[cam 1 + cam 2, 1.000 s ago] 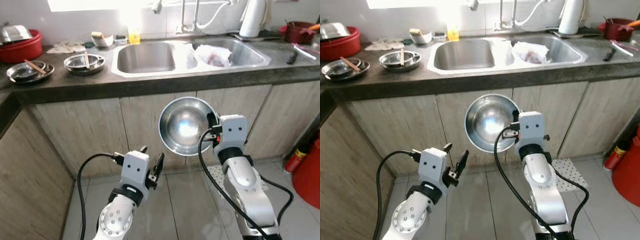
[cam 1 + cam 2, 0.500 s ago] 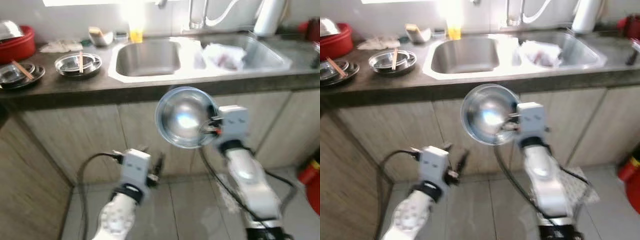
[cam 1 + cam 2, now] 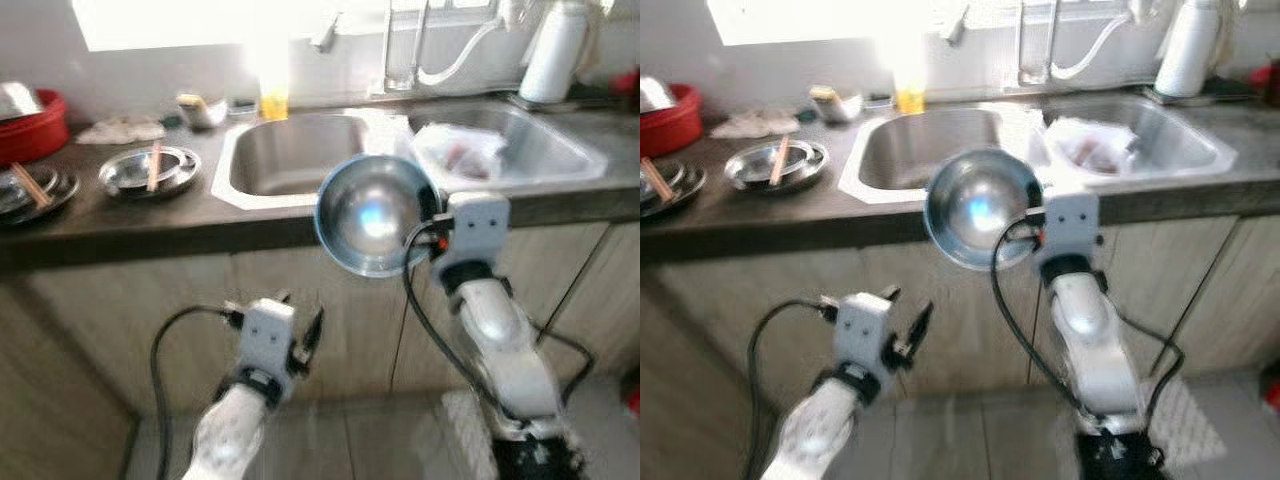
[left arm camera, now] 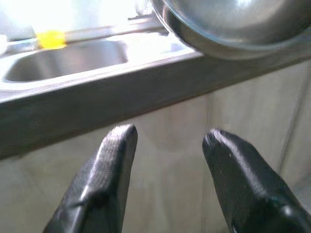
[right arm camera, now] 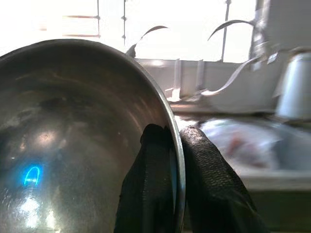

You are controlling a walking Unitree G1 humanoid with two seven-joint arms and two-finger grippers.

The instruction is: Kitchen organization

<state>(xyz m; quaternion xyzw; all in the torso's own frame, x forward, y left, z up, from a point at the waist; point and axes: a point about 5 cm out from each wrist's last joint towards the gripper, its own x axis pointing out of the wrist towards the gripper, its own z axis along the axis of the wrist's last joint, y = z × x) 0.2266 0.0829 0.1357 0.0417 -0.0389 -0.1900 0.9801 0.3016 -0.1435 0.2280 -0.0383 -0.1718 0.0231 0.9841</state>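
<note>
The right gripper (image 5: 167, 145) pinches the rim of a steel bowl (image 3: 372, 212), one black finger inside the wall and one outside, so the bowl hangs on edge with its hollow facing back toward the robot. Lower and to its left, the left gripper (image 3: 300, 340) hangs with fingers spread and nothing between them, in front of the cabinet doors (image 3: 120, 330).

The step in hand looks like carrying the bowl to the counter or sink. The next move probably calls for lifting it over the counter edge (image 3: 150, 240), which lies just beyond the bowl, then tipping it level before letting go.

Past that edge, the left basin (image 3: 290, 150) sits straight ahead of the bowl and looks bare, the easiest room to enter. The right basin (image 3: 560, 150) holds a crumpled bag (image 3: 455, 155). Farther left along the counter sit a metal dish with a chopstick (image 3: 150, 170) and a red pot (image 3: 35, 130); the faucet (image 3: 400, 50) stands behind.
</note>
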